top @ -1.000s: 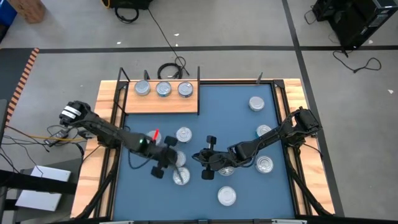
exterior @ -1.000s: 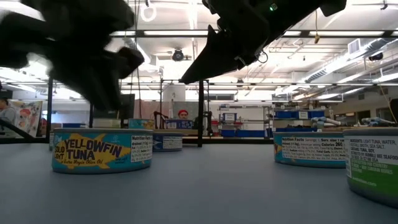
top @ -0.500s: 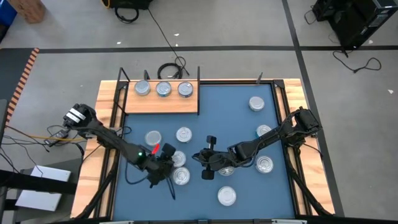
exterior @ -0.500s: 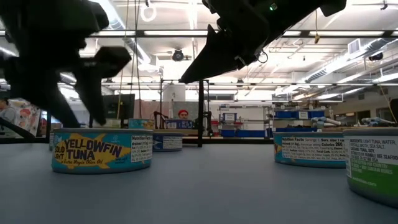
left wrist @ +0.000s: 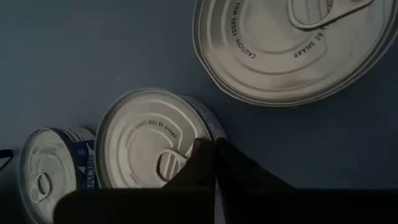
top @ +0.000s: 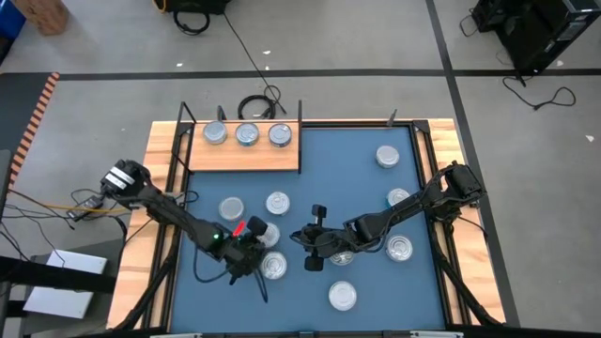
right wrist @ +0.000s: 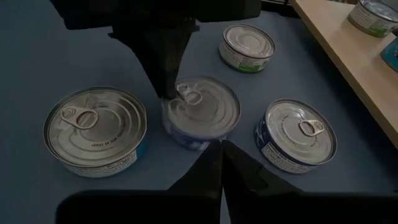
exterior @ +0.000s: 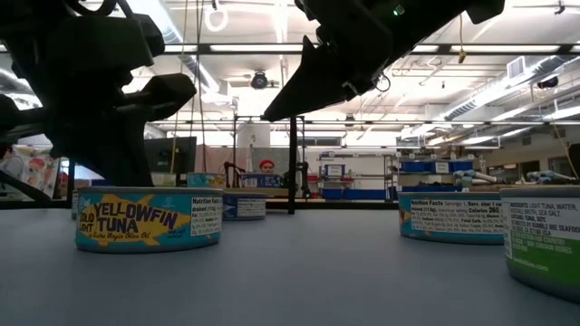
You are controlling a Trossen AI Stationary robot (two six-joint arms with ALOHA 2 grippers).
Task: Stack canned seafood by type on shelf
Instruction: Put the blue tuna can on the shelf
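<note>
Several round silver tins lie on the blue mat (top: 357, 178); three more (top: 247, 134) stand in a row on the wooden shelf (top: 244, 158) at the far left. My left gripper (top: 258, 246) is shut, with its tips at the rim of a blue-labelled tin (right wrist: 202, 109) in the mat's middle. My right gripper (top: 300, 235) hangs shut just right of that tin, above the mat, holding nothing. A yellowfin tuna tin (exterior: 149, 217) fills the low view's left. My left gripper sets its shut fingertips (right wrist: 166, 87) on the edge of the blue-labelled tin's lid (left wrist: 196, 134), beside the pull-tab. The fingers slant down from above and from the table's left. The tin stands flat on the mat.
Other tins flank the touched one: a larger one (right wrist: 93, 127) on its near side, one (right wrist: 297, 134) on its far side, and one (right wrist: 247, 45) farther left. More tins (top: 400, 248) lie under and beyond my right arm. Wooden rails (top: 164, 188) edge the mat.
My left gripper has swung toward the table's near edge and sunk toward the blue-labelled tin, and its fingers have shut. A tin that the arm hid before now shows on the mat's left.
</note>
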